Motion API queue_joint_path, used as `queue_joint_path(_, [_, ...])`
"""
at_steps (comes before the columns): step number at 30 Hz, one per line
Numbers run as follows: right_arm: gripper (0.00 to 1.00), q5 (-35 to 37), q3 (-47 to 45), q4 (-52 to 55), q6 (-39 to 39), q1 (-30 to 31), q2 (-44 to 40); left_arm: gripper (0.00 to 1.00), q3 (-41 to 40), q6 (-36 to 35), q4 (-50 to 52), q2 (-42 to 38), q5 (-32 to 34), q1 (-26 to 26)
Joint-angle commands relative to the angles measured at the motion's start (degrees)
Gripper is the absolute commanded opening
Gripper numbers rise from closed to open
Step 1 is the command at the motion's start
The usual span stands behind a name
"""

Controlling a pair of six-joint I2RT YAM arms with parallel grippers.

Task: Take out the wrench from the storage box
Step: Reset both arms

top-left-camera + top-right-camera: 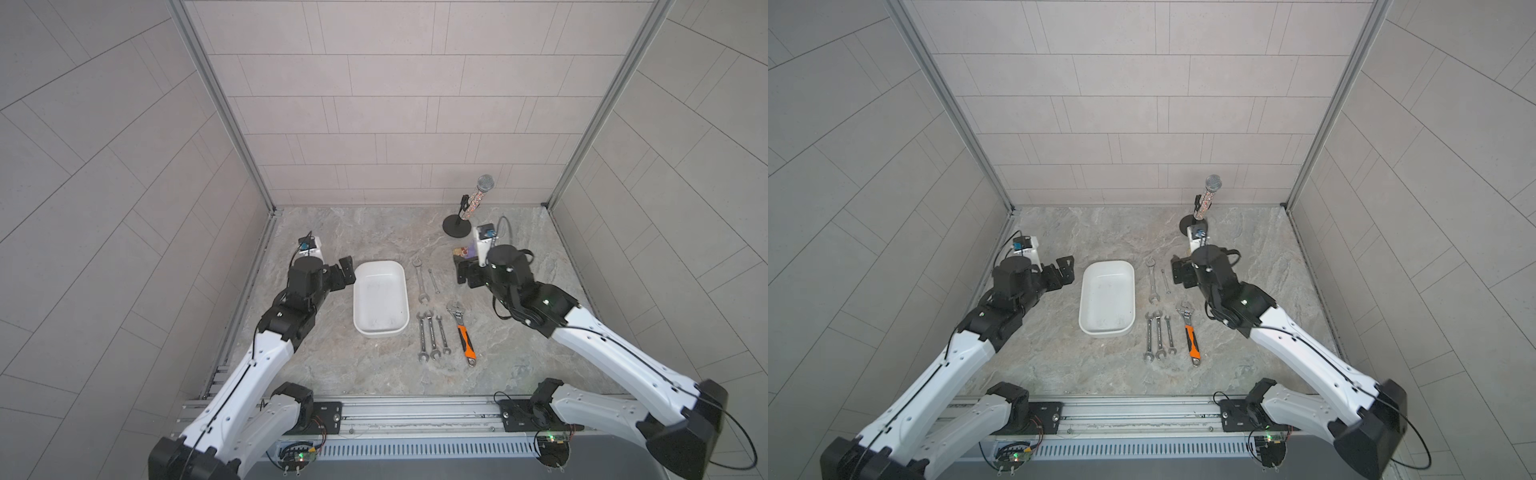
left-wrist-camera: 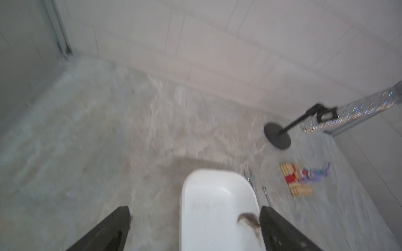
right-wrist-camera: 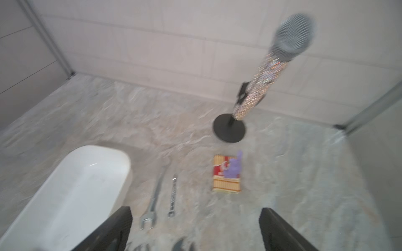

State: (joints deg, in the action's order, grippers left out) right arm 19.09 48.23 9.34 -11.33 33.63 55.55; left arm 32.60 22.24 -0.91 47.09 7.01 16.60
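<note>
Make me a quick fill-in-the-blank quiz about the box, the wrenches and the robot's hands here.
1. The storage box is ____.
2. The adjustable wrench has an ____ grip.
3. Including it, the wrenches on the table number ____.
4. The left hand and the right hand are both ____.
Missing words: empty; orange; six; open.

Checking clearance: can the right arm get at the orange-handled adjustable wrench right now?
Probably yes. The orange-handled wrench lies uncovered, nothing on it, and the open right gripper hovers just beyond it.
</note>
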Motion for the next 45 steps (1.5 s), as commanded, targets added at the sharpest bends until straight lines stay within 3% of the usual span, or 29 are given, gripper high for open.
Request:
queue_joint_path(1, [1.0, -4.3, -24.5, -39.7, 18.5, -8.0, -3.2, 1.0, -10.8, -11.0, -18.0, 0.4, 11.1, -1.5])
queue_joint_path(2, [1.0, -9.3, -31.1, -52.7, 19.4, -12.1, -3.2, 1.0, -9.7, -15.4, -17.9, 3.1, 11.7, -2.1])
queue_joint_path(3, [1.0, -9.8, -34.2, -62.1, 17.1, -16.9, -1.5, 1.0, -8.9, -23.2, -17.9, 6.1, 12.1, -2.4])
queue_joint_path(4, [1.0, -8.6, -34.1, -62.3, 17.1, -20.1, 0.1, 1.0, -8.9, -28.8, -18.2, 8.8, 14.4, -2.5])
queue_joint_path(5, [1.0, -9.2, -33.1, -59.0, 18.4, -22.2, 0.9, 1.0, -8.8, -30.8, -18.5, 11.7, 14.5, -4.0])
queue_joint_path(7, [1.0, -8.5, -31.0, -53.5, 13.4, -27.0, 4.4, 1.0, -9.1, -31.5, -19.1, 18.7, 8.5, -7.8])
queue_joint_path(11, [1.0, -7.5, -34.9, -72.2, 7.2, -32.3, 19.2, 1.0, -7.6, -34.7, -22.6, 27.6, 1.1, -9.0])
queue_joint_path(12, [1.0, -7.9, -34.7, -72.8, 7.4, -32.3, 19.8, 1.0, -6.5, -33.4, -22.4, 28.3, 1.4, -9.2])
queue_joint_path(14, [1.0, -8.7, -31.1, -59.9, 6.4, -32.7, 16.3, 1.0, -5.0, -29.1, -24.0, 30.5, 0.6, -11.2])
queue_joint_path(16, [1.0, -11.0, -30.5, -55.0, 7.7, -32.4, 15.2, 0.99, -4.0, -24.9, -25.0, 31.9, -0.6, -13.2])
queue_joint_path(18, [1.0, -9.5, -33.2, -57.7, 7.4, -31.4, 16.5, 0.97, -2.9, -22.9, -25.9, 33.7, -1.5, -14.2])
queue_joint_path(20, [1.0, -8.9, -33.3, -66.9, 8.0, -31.5, 23.8, 0.96, -1.8, -23.0, -27.4, 35.8, -1.9, -14.4])
queue_joint_path(22, [1.0, -6.6, -29.5, -61.5, 6.3, -31.8, 28.2, 0.94, -2.6, -23.2, -31.2, 38.7, -4.9, -15.0])
queue_joint_path(23, [1.0, -6.5, -29.6, -63.7, 5.9, -31.9, 30.4, 0.94, -2.7, -22.9, -32.5, 39.6, -5.1, -15.2])
queue_joint_path(25, [1.0, -7.8, -32.1, -77.2, 7.4, -31.7, 36.7, 0.95, -2.4, -21.2, -32.6, 40.2, -5.8, -16.6])
queue_joint_path(27, [1.0, -9.7, -28.1, -60.9, 7.0, -32.0, 31.6, 0.97, -3.3, -21.5, -34.1, 40.0, -6.0, -16.7])
queue_joint_path(28, [1.0, -11.2, -26.3, -59.6, 7.0, -32.4, 32.9, 0.97, -5.1, -21.3, -36.5, 40.1, -5.0, -16.7])
queue_joint_path(29, [1.0, -11.6, -26.7, -63.4, 6.9, -32.6, 34.7, 0.97, -6.5, -21.3, -40.0, 41.1, -4.9, -16.7])
queue_joint_path(32, [1.0, -12.2, -25.6, -58.4, 6.5, -33.1, 33.1, 1.0, -6.8, -20.3, -42.2, 42.3, -2.8, -16.4])
queue_joint_path(34, [1.0, -12.3, -26.5, -62.3, 6.4, -33.1, 34.2, 1.0, -6.8, -20.4, -43.8, 43.6, -2.5, -16.4])
queue_joint_path(45, [1.0, -13.0, -25.6, -60.4, 7.5, -32.8, 34.2, 1.0, -6.5, -20.0, -45.0, 44.8, -2.0, -16.5])
